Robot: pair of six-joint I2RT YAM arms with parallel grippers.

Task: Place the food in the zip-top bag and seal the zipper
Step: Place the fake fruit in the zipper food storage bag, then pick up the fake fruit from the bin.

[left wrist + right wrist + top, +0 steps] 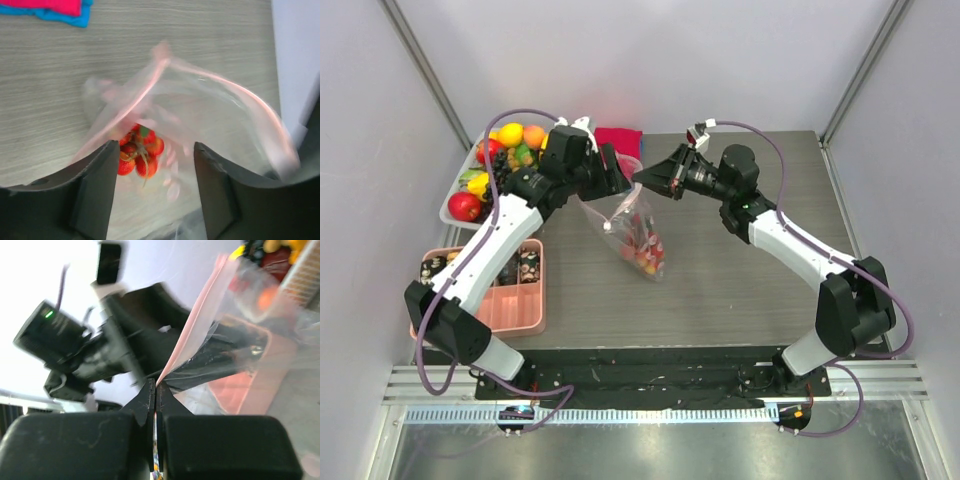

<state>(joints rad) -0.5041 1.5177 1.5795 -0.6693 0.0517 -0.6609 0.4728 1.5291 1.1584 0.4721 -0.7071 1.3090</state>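
You are looking down on a grey wood-grain surface [740, 290], boxed in by plain pale walls: a back wall [650, 60], a left wall [360, 200] and a right wall [920, 200]. Grey metal struts [425, 70] run up the two far corners. Along the near edge you see a ribbed aluminium rail [650, 385], and below it a shiny metal sheet [650, 450]. The light is soft and even, with only faint shadows.

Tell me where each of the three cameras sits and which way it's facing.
Top external: high behind the robot, looking down at the table, left arm, right arm and zip-top bag.
Left wrist: looks down through the open left claw into the bag at red food.
Right wrist: looks sideways past the right claw, shut on the zipper, toward the left arm.
Shared: all three show the bag.
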